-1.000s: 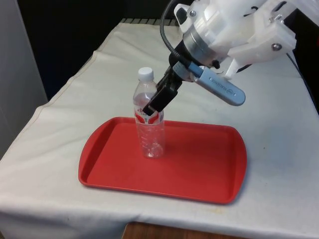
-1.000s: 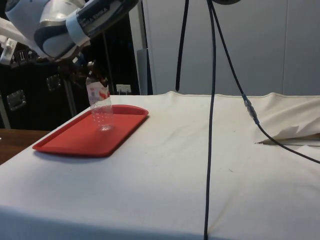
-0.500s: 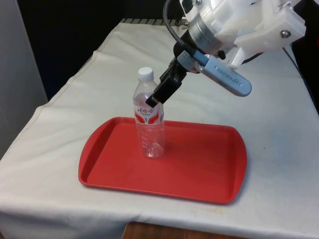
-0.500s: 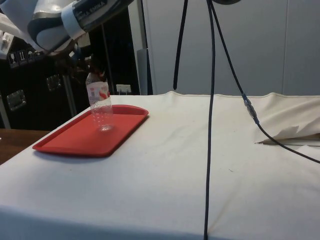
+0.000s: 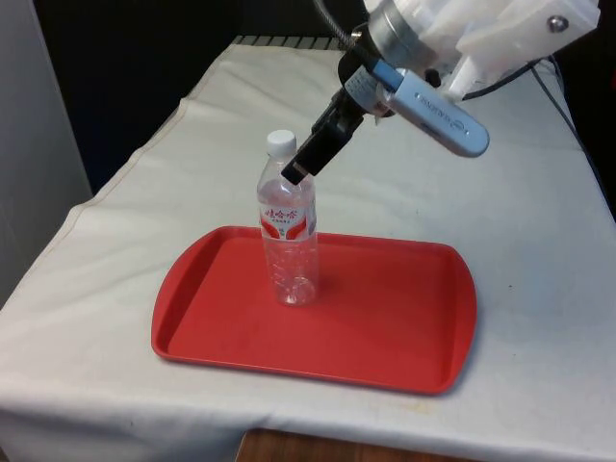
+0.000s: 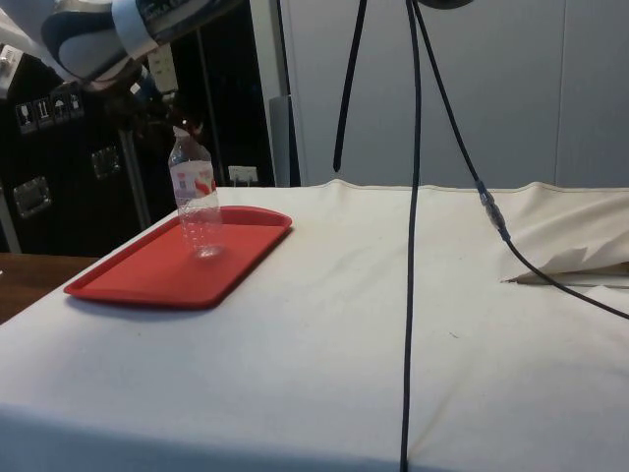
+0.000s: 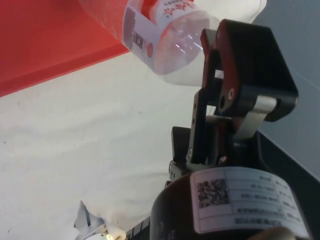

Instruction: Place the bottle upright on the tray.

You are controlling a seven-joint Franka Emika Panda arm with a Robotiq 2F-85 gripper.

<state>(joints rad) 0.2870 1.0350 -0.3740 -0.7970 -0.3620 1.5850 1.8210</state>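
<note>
From the front view I see the bottle point(image 5: 288, 236) standing upright on the red tray point(image 5: 385, 327), left of the frame's centre, white cap up, red label around its middle. The gripper point(image 5: 300, 171) hangs just beside the bottle's shoulder, reaching down from the upper right of the frame; I cannot tell from here whether its fingers are parted or closed (nothing is held between them).

In the side view the bottle point(image 6: 197, 202) stands on the tray point(image 6: 147, 275) at the left of the frame, on the white cloth point(image 6: 393, 324), and the gripper point(image 6: 157, 110) sits at the upper left, near its cap.

In the wrist view the bottle point(image 7: 170, 37) lies just beyond one black finger point(image 7: 245, 75).
</note>
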